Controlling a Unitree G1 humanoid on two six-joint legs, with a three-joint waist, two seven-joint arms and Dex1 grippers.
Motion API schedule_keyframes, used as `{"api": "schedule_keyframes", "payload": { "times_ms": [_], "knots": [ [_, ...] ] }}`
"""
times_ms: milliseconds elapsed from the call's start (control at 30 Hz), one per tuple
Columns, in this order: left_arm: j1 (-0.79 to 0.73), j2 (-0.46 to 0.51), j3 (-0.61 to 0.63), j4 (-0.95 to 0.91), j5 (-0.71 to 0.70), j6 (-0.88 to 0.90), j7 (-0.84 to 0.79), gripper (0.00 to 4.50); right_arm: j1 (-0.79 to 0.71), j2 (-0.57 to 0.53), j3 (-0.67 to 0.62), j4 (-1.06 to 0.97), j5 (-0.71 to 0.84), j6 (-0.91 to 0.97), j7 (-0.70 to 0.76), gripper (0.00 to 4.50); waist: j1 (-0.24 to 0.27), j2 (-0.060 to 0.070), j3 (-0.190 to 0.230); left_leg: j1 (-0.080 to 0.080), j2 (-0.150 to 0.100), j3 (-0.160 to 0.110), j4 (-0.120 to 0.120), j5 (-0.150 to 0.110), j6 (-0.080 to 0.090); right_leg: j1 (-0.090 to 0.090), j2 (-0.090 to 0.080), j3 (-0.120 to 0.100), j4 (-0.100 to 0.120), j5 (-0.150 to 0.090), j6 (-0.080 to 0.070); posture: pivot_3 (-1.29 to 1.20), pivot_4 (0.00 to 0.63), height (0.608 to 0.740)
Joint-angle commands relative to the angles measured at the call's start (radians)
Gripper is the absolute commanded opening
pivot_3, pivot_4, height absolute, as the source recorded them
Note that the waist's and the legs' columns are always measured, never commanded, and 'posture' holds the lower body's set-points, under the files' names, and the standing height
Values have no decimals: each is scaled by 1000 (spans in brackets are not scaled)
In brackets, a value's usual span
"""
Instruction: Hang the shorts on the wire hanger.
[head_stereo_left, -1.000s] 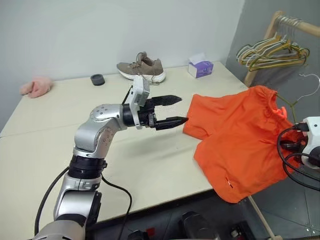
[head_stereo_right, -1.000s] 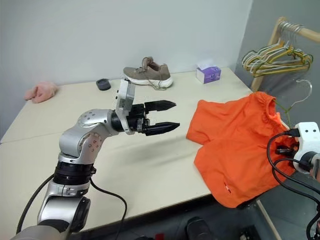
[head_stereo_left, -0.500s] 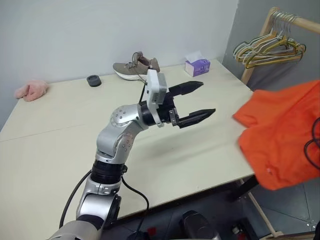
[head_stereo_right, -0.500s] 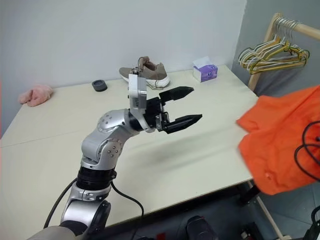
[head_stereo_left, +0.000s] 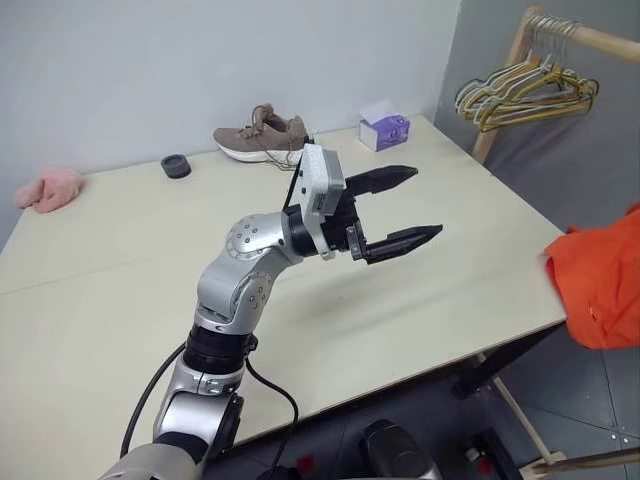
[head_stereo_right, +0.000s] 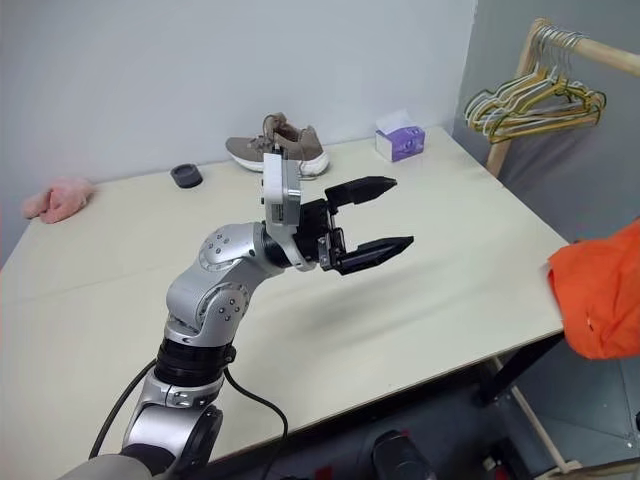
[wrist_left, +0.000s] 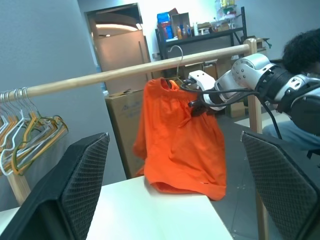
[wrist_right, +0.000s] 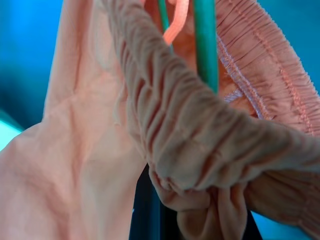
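Shorts (wrist_left: 177, 140) hang off the worktop's (head_stereo_left: 130, 270) far end beside the wooden rail (wrist_left: 125, 72), already threaded on the wire hanger (wrist_left: 176, 60), clenched in the right claw (wrist_left: 196, 102). Left claw (head_stereo_left: 400, 210) hovers released above the worktop. Next move, likely: hooking the hanger over the rail.

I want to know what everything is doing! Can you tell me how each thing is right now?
shorts: lifted off the table, hanging from the right gripper
wire hanger: with the shorts, hook up by the wooden rail
right gripper: shut on the shorts
left gripper: open, holding nothing, above the table
shoe: upright on the table
hanger bunch: hanging on the rail
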Motion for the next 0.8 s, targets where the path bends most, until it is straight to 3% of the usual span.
{"api": "schedule_keyframes", "payload": {
  "times_ms": [33,500,800],
  "knots": [
    [-9,-1,3,-46,-2,-23,12,4461,-58,-64,18,88,12,-64,-1,0,-3,0,1,0,0,1,0,0,0,0,0,1,0,0,0,-363,92,740],
    [5,-14,-13,-60,-6,-29,31,4461,-74,-85,78,190,56,-36,30,0,-16,-2,3,11,0,3,-1,-4,4,15,-1,1,-17,2,5,-358,95,740],
    [8,-25,-25,-57,-7,-31,29,4500,19,20,-148,-197,148,131,-48,2842,-15,-1,3,10,1,3,-2,-5,6,14,0,2,-19,3,7,-366,97,740]
  ]
}}
